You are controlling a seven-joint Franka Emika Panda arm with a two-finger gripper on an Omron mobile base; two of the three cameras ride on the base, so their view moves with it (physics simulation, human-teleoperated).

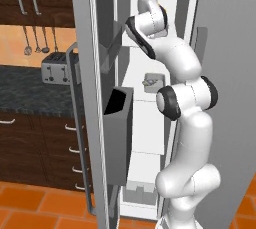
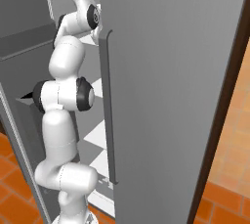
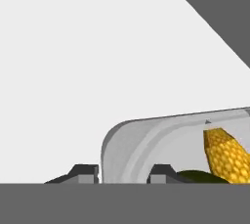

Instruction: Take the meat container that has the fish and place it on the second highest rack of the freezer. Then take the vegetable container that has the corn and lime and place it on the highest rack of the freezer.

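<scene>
In the hand view, the vegetable container point(image 3: 146, 135), a pale grey tray, lies on a flat white rack point(image 3: 73, 71) of the freezer. Inside it lie the yellow corn point(image 3: 225, 154) and, beside it, the dark-green lime point(image 3: 197, 176). My gripper point(image 3: 123, 171) straddles the tray's near rim, one fingertip outside the wall and one inside, with a thin gap showing on the outer side, so it stands slightly open. In the left base view the arm reaches high into the freezer point(image 1: 145, 123). A lower shelf holds the meat container point(image 1: 153, 82) with the fish.
The freezer's open left door point(image 1: 90, 98) carries dark bins point(image 1: 119, 133) and a long bar handle point(image 1: 72, 123). The other grey door point(image 2: 171, 96) rises close on the arm's right. Dark counter, toaster point(image 1: 55, 68) and wood drawers lie to the left.
</scene>
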